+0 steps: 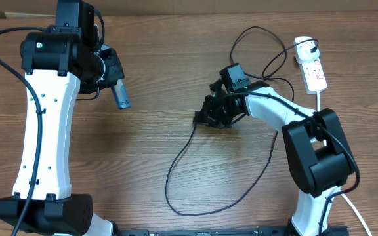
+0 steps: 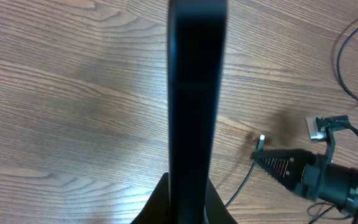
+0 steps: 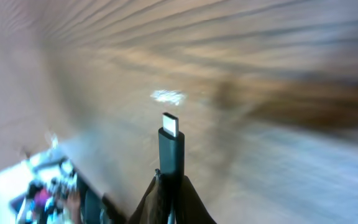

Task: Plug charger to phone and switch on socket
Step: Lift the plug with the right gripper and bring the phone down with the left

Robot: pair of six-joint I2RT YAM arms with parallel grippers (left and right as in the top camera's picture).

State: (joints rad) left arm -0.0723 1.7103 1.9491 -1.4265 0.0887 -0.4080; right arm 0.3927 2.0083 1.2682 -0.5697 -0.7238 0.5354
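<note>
The phone (image 1: 121, 96) is held edge-on above the table, with my left gripper (image 1: 113, 82) shut on it. In the left wrist view the phone (image 2: 197, 93) is a dark upright bar rising from between the fingers of the left gripper (image 2: 191, 202). My right gripper (image 1: 201, 118) is at mid-table, right of the phone and apart from it, shut on the charger connector (image 3: 171, 146), whose metal tip points left. The charger cable (image 1: 176, 187) loops over the table. The white socket (image 1: 312, 67) lies at the far right, with a black plug (image 1: 305, 46) at its rounded end.
The right gripper's fingers (image 2: 284, 165) and the connector tip (image 2: 261, 140) show at the lower right of the left wrist view. A thick white cord (image 1: 352, 210) runs down past the right arm base. Bare wood table (image 1: 156, 151) lies between the arms.
</note>
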